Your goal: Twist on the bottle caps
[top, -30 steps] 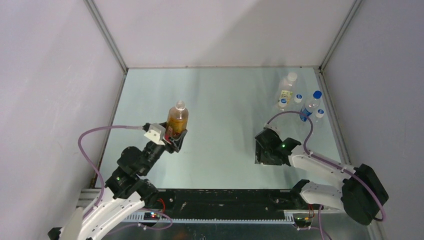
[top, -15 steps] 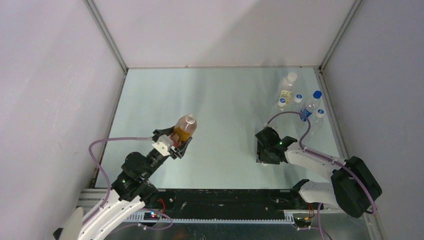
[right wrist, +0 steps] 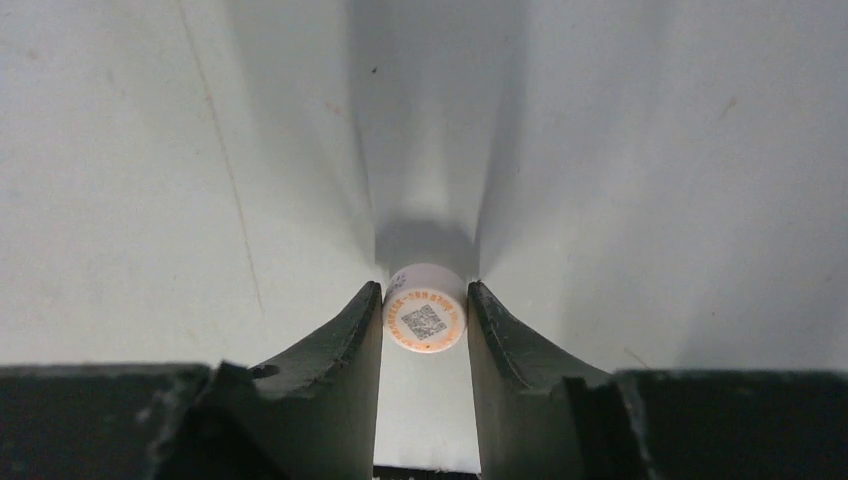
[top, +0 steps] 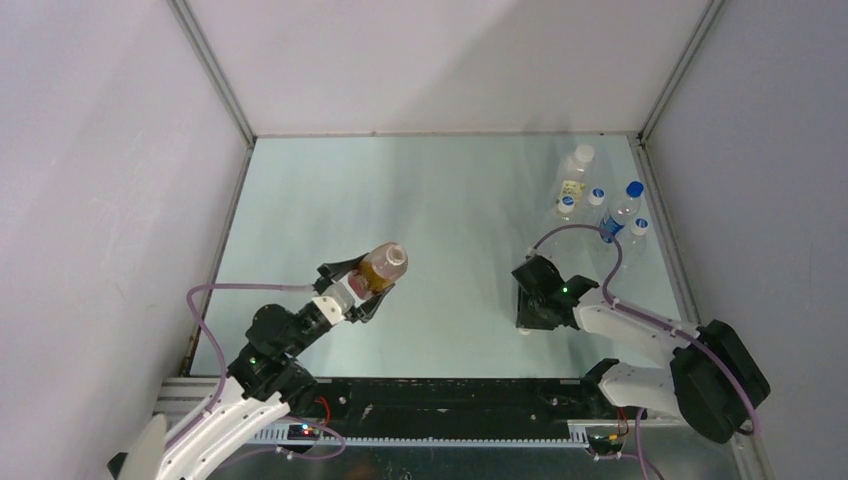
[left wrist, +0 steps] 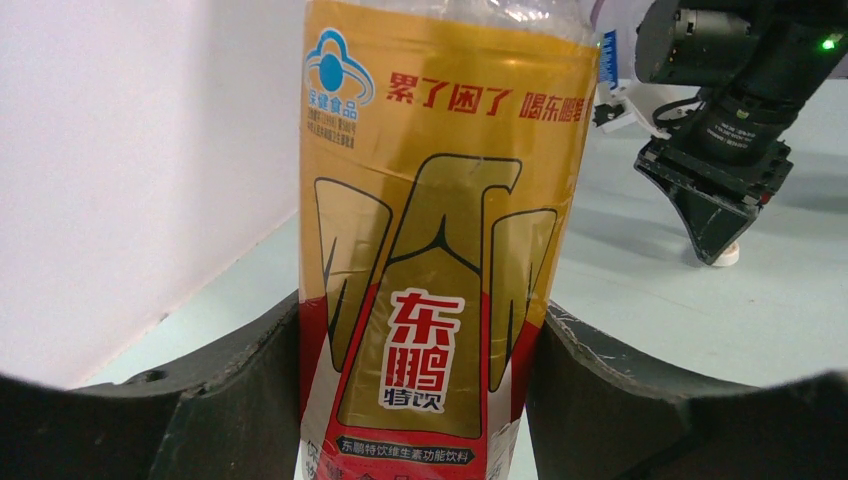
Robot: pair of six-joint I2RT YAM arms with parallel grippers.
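My left gripper [top: 358, 285] is shut on the amber bottle [top: 383, 266] with the red-orange label. It holds the bottle off the table, with the open neck tilted to the right. In the left wrist view the bottle [left wrist: 440, 250] fills the gap between the fingers [left wrist: 250, 380]. My right gripper [top: 530, 305] points down at the table, shut on the white cap [right wrist: 425, 320], which sits between its fingertips on the surface. A bit of that cap [left wrist: 733, 255] shows under the right gripper [left wrist: 715, 225] in the left wrist view.
At the back right stand a yellow-labelled clear bottle [top: 574, 178] and a blue-labelled, blue-capped bottle [top: 620, 215]. Small blue-and-white round tops [top: 566, 203] [top: 598, 196] [top: 640, 226] sit beside them. Walls enclose the table on three sides.
My left gripper has drawn the amber bottle nearer and to the right, tilting its neck towards the right arm. The right gripper has stayed almost in place on the cap.
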